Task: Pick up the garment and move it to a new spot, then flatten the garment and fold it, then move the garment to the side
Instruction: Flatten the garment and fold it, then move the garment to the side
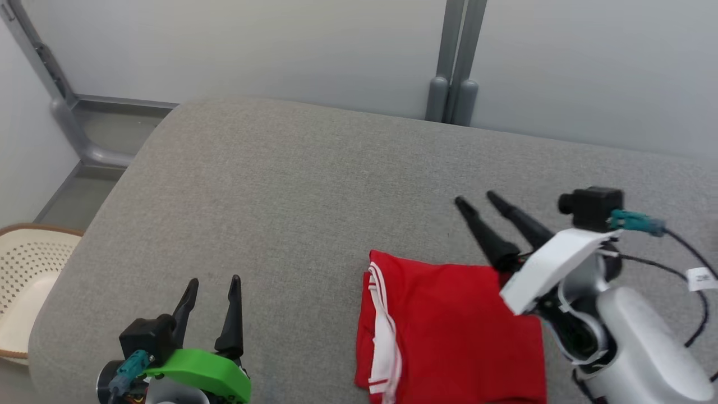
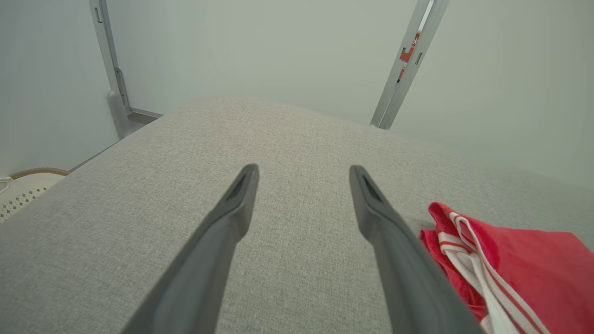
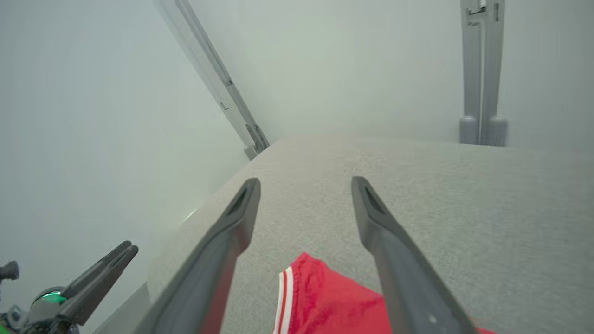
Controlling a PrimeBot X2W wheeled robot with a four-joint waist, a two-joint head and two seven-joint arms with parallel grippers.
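Observation:
The garment (image 1: 460,331) lies folded into a red rectangle on the grey cushion (image 1: 291,191), white red-striped trim along its left edge; its lettering is hidden. It also shows at the lower right as the garment (image 2: 524,260) and between the fingers as the garment (image 3: 325,301). My right gripper (image 1: 477,201) is open, hovering above the garment's far right corner, nothing between its fingers. My left gripper (image 1: 215,283) stands open over bare cushion to the garment's left, apart from it. The left gripper (image 2: 304,171) and right gripper (image 3: 305,183) both show spread fingers.
A perforated cream basket (image 1: 25,280) sits on the floor beyond the cushion's left edge. Grey frame posts (image 1: 454,73) rise behind the cushion against the pale wall. A cable (image 1: 684,264) trails from my right wrist. Bare cushion stretches ahead and left.

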